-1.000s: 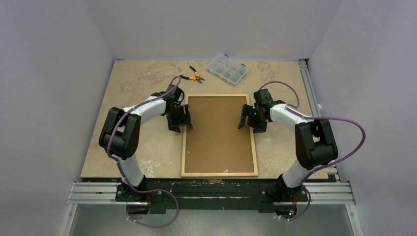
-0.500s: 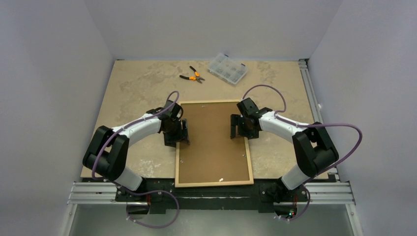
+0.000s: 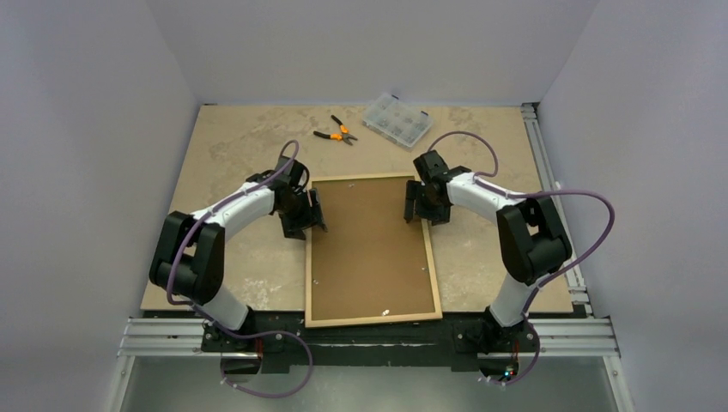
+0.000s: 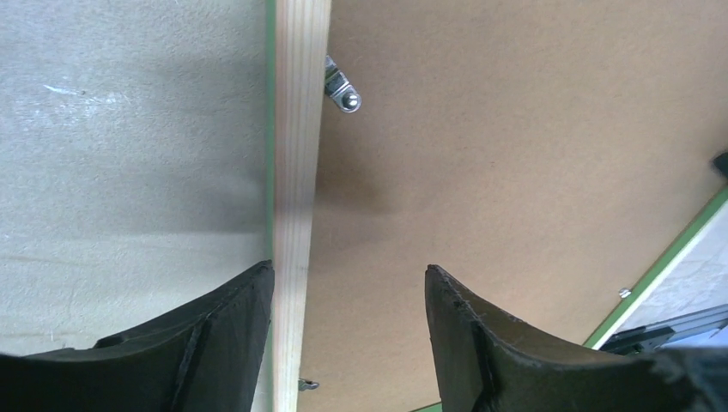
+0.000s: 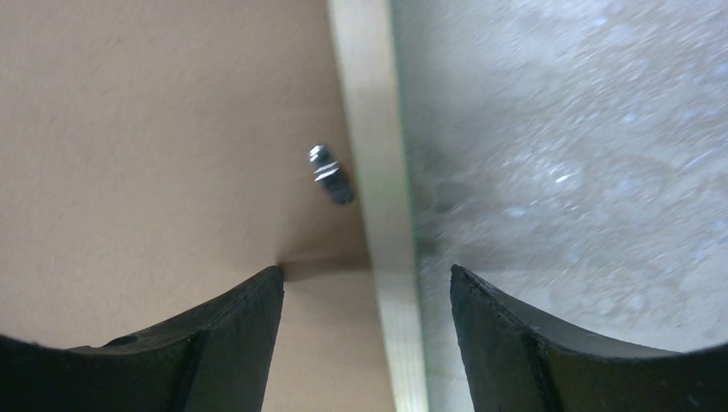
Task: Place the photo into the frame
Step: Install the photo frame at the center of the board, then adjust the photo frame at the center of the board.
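Left gripper (image 4: 348, 270) stands with its jaws wide apart, straddling the left rail of the frame (image 3: 374, 321) at about 10 o'clock on the frame's outline. One finger (image 4: 215, 343) is over the table (image 3: 240, 146) just outside the rail, and the other is over the brown backing sheet (image 3: 369, 257) inside it. The pale wooden rail runs up between them, with a thin green strip showing along its outer side. Nothing is clamped. Whether the fingertips touch the surfaces under them is hard to say from these angles.

Right gripper (image 5: 366, 270) mirrors this at about 2 o'clock on the frame. Its jaws are also parted wide across the right rail, the inner finger over the backing sheet and the outer one over the table, holding nothing.

A small metal clip (image 4: 343, 90) sits on the backing sheet beside the left rail, ahead of the left gripper. Another clip (image 5: 329, 173) lies just inside the right rail, ahead of the right gripper.

Seen from above, the frame lies back-up in the middle of the table, its long sides running from 12 to 6 o'clock and its near end close to the table's 6 o'clock edge. The backing sheet fills it.

Beyond the frame's far end, orange-handled pliers (image 3: 336, 133) lie at about 11 o'clock. A clear parts box (image 3: 397, 120) lies at about 12 o'clock, well apart from both grippers.
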{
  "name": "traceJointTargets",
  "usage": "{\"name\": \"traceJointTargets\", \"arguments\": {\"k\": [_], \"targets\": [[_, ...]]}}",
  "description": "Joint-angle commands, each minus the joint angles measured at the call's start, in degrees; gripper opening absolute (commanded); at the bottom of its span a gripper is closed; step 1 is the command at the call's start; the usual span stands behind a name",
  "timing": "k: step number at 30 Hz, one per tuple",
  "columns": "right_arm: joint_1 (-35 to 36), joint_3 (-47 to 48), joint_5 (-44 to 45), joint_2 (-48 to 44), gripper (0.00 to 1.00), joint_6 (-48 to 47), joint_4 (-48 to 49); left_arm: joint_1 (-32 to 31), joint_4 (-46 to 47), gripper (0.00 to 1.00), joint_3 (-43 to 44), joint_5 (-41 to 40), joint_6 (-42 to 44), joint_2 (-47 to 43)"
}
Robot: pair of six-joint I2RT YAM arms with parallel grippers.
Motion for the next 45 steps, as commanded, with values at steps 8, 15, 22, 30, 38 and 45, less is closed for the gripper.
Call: {"name": "traceJointTargets", "arguments": {"k": [8, 15, 22, 30, 38, 45], "targets": [[-3.8, 6.7, 3.4, 4.5, 0.65, -6.3, 0.7, 0.2, 4.5, 0.60, -1.4, 4.3, -0.1, 3.8], [-3.9, 6.8, 2.0, 6.3, 0.51, -7.1, 2.6, 0.2, 5.0, 0.59, -1.9, 4.7, -0.1, 3.5], [-3.8, 6.3, 2.5, 6.7, 0.01, -7.0, 2.3, 0.3, 5.3, 0.58, -2.5, 4.8, 0.2, 3.4], [-4.3, 3.0, 1.3, 4.7, 0.00, -4.9, 3.2, 0.2, 6.5, 0.58, -2.9, 6.3, 0.5, 3.3], [-12.6, -6.9, -4.5, -2.5, 0.00, -1.0, 5.9, 0.2, 4.3, 0.64, -3.3, 4.9, 1.2, -1.5], [-19.9, -18.3, -10.7, -9.4, 0.00, 5.1, 11.0, -0.4, -3.2, 0.66, -5.0, -1.4, 1.4, -7.8]]}}
